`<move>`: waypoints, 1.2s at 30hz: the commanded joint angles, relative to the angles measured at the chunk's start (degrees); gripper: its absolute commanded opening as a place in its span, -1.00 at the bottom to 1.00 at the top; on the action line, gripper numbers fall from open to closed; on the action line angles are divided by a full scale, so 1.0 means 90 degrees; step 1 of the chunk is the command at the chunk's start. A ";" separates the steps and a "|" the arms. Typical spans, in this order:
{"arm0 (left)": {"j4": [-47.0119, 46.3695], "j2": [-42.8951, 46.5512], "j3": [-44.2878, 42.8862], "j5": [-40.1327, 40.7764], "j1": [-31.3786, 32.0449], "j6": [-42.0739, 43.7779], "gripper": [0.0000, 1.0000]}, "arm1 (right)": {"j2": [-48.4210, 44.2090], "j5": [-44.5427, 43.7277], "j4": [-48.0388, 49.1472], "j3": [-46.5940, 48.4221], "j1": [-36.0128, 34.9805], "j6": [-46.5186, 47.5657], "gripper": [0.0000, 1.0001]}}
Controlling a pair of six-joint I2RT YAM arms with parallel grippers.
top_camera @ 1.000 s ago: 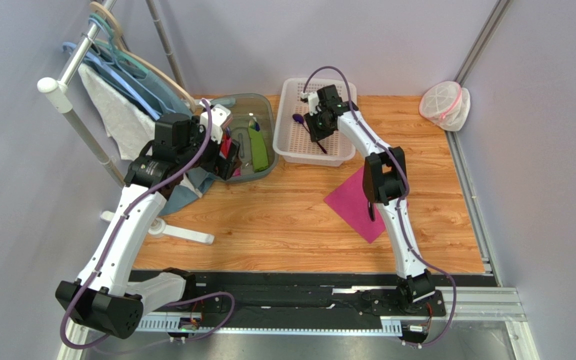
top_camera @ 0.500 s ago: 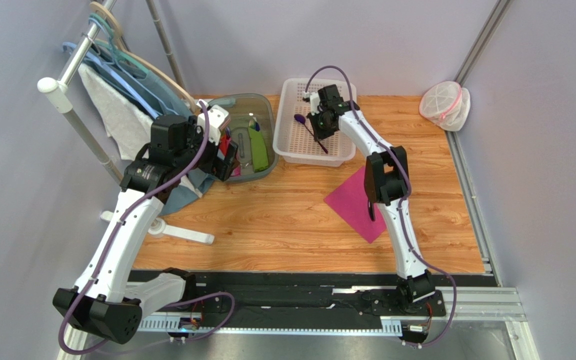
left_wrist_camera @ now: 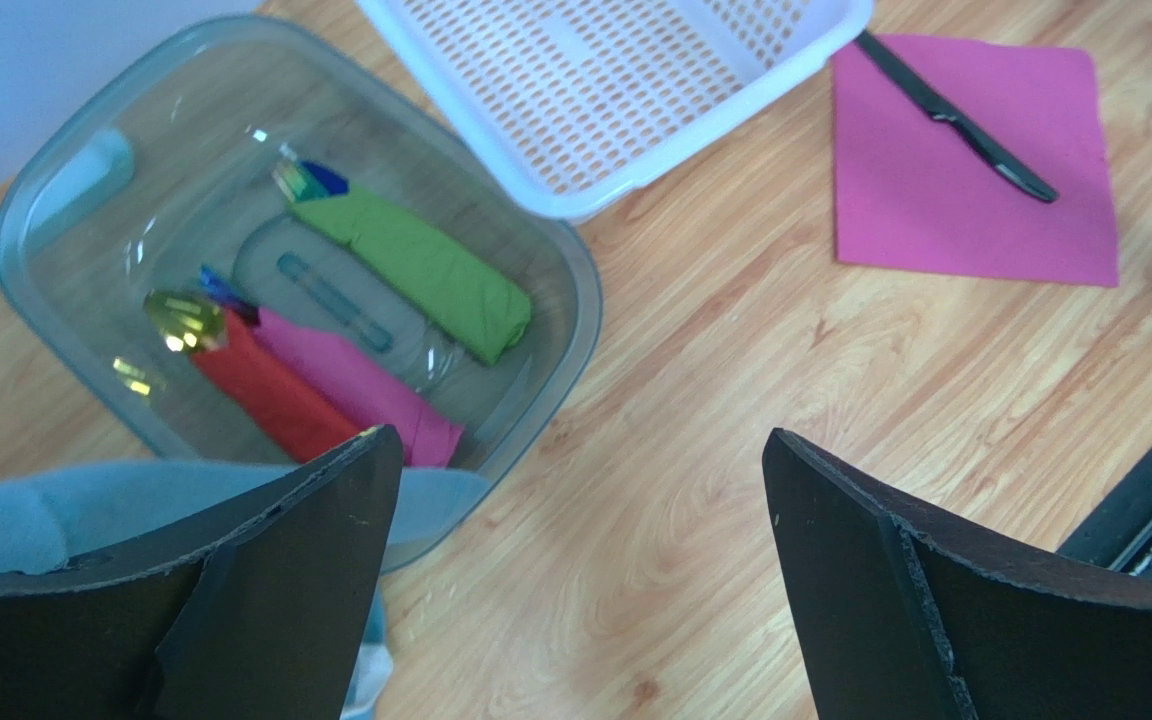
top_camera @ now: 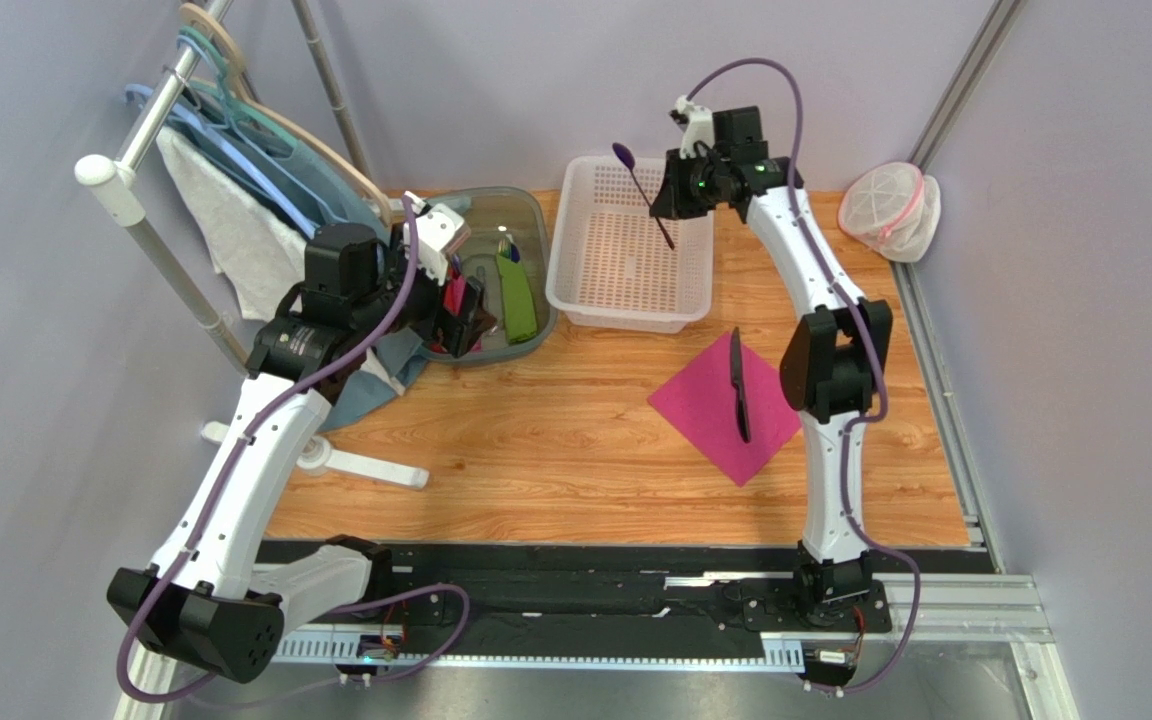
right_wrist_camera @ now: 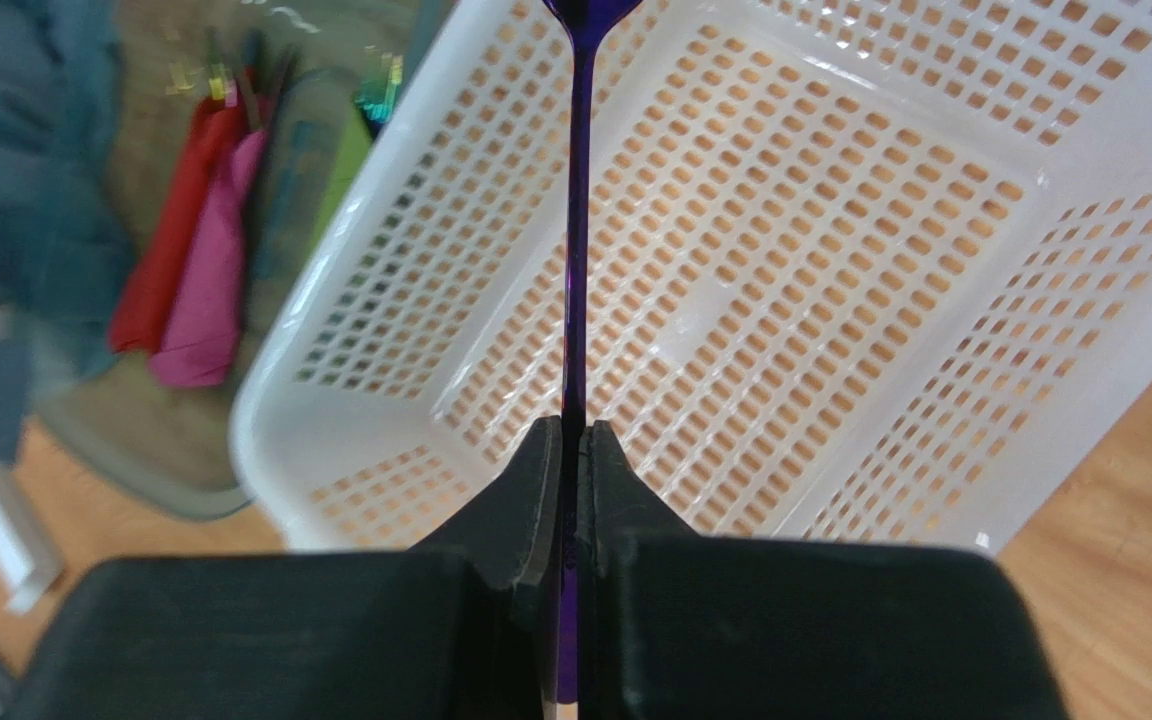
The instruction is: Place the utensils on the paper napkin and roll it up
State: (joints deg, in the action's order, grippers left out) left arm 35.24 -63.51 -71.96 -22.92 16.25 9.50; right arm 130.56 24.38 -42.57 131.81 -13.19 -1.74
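Over basket [top_camera: 627, 317]: right fingers [right_wrist_camera: 527, 488] pinch spoon [right_wrist_camera: 578, 225] | left fingers [left_wrist_camera: 297, 585] spread | knife [top_camera: 740, 387] maybe overhanging napkin [top_camera: 695, 405]

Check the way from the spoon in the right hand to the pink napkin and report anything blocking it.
Nothing visible blocks it. The right hand holds the purple spoon raised over the white basket, and only bare table separates the basket from the napkin, where the black knife already lies.

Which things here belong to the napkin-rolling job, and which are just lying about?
Job:
slim dark purple plastic spoon, clamped in the right gripper
straight black plastic knife, lying on the square magenta paper napkin

Lying about:
white perforated plastic basket
clear grey tub holding green, pink and red rolls
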 commanded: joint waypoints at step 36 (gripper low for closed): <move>-0.2168 0.1011 0.1443 -0.2132 0.2422 0.4775 0.55 | -0.6929 0.4019 -0.3102 -0.5700 -0.1366 0.2224 -1.00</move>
State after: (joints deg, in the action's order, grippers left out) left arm 15.62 -55.07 -58.37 -41.54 35.81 49.87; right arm 68.90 59.57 -69.82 79.55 -24.08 15.84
